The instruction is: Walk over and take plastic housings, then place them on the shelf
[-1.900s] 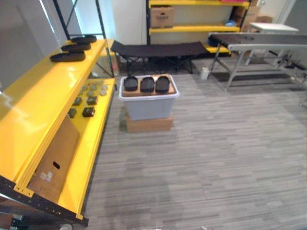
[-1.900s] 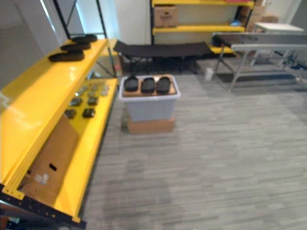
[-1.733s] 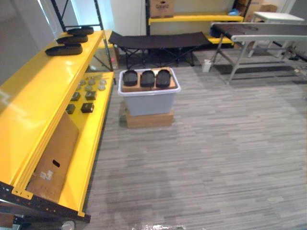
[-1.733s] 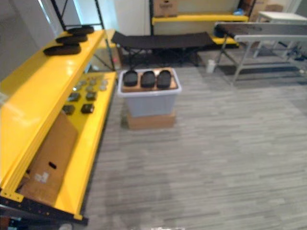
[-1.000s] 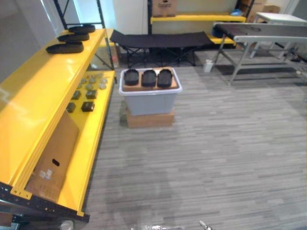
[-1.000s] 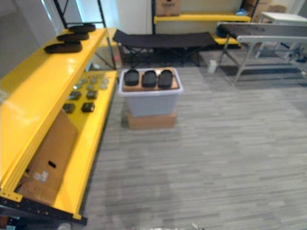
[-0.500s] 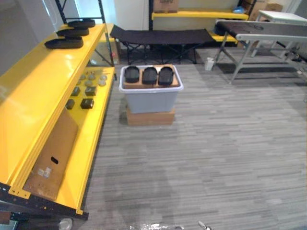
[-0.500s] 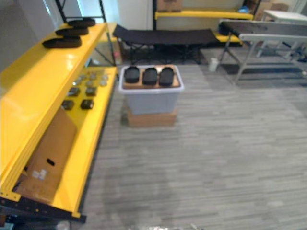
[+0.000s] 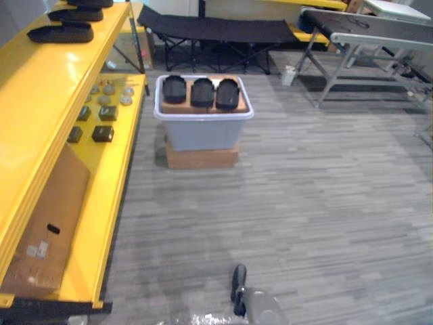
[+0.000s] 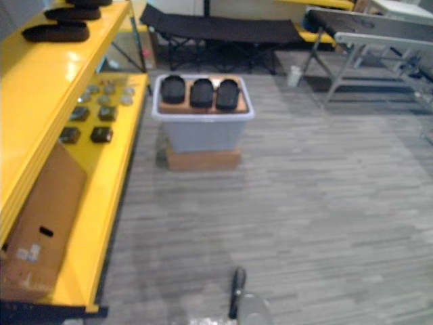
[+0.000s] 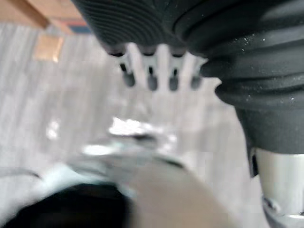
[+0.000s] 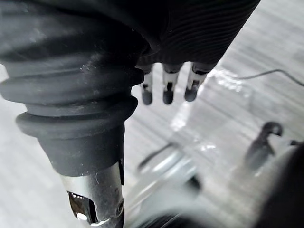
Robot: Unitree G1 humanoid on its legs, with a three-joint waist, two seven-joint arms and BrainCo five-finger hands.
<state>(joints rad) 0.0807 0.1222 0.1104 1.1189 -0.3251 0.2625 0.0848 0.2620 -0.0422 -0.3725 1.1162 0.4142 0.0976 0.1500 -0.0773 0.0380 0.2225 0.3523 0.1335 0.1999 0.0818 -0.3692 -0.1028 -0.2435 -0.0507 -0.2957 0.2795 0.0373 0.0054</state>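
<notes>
Left eye view: black housings (image 9: 197, 92) sit in a bin (image 9: 203, 133) by the shelf (image 9: 40, 115). Your left hand (image 11: 151, 76) and right hand (image 12: 167, 91) seem to have straight fingers.

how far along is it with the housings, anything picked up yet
Done: some black housings already lie on the yellow shelf. In hand: nothing; the left hand and right hand hang open and empty. Left: three housings sit on the grey bin ahead, to be reached, taken and shelved.
</notes>
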